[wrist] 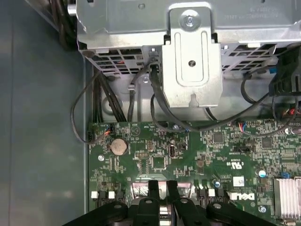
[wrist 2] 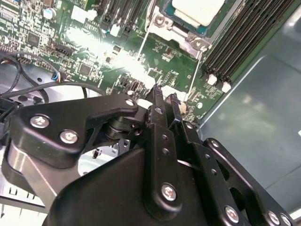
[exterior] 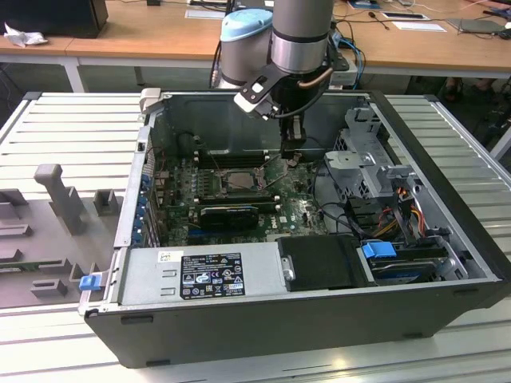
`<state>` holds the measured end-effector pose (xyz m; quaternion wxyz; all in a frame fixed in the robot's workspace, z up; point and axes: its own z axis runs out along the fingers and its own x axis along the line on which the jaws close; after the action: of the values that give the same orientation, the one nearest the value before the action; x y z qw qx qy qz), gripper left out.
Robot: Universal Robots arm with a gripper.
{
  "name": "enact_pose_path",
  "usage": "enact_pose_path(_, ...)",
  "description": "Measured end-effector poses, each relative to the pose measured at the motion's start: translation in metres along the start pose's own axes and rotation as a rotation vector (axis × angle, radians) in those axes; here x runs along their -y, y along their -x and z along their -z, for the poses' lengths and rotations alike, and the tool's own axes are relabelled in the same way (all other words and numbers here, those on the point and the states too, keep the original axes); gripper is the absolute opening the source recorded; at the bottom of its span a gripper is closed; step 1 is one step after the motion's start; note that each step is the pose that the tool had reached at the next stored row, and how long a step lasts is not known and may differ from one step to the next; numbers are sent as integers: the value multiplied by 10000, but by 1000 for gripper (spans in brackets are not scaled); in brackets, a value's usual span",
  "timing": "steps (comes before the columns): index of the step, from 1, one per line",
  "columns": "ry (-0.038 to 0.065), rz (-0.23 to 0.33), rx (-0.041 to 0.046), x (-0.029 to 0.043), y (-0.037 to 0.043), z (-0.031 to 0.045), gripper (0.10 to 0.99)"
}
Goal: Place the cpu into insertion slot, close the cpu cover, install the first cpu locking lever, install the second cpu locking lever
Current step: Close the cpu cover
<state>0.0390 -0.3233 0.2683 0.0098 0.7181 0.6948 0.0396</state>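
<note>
- Ribbed metal tabletop [exterior: 64, 128], nearest the lens in the exterior view, carrying the whole assembly.
- Open computer case [exterior: 319, 315], lying on its side, with the power supply [exterior: 207, 275] along the near wall and the metal drive cage [wrist: 193, 61] toward the exterior view's right.
- Green motherboard [exterior: 297, 209] on the case floor, flanked by loose black cables.
- Robot arm [exterior: 299, 40], reaching down into the case from above.
- Tool [exterior: 292, 158], hanging just above the board and just beside the socket, on the exterior view's right of it. Fingers [wrist 2: 157, 96] drawn nearly together in both wrist views, with a narrow gap and nothing visibly clamped between them.
- Long black memory slots [wrist 2: 240, 42], on either side of the socket.
- Insertion slot [exterior: 238, 182]: square dark socket amid the board, well inside the case.
- Cpu cover [wrist 2: 181, 33]: silvery frame, apparently folded flat over the socket. Closing step judged done, though hinge side out of view.
- Cpu [wrist 2: 195, 9]: pale top showing through the cover's open centre, seated in the insertion slot. Placement step judged done.
- First locking lever [wrist 2: 196, 70] and second locking lever [wrist 2: 145, 44]: thin wire rods running from the socket corners toward the tool, apparently not latched down. One rod ending close by the fingertips, contact impossible to confirm. Both lever steps judged outstanding, with the tool seemingly placed to work the nearer rod.
</note>
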Motion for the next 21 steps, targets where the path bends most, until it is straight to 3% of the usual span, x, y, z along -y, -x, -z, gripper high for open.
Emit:
enact_pose_path(5, -1, 9, -1, -126, -2, -65, 212)
enact_pose_path(15, 0, 13, 5, -236, -4, -156, 212)
enact_pose_path(18, -16, 33, 3, -212, 0, -223, 212)
enact_pose_path(21, -48, 43, -2, -135, 3, -222, 212)
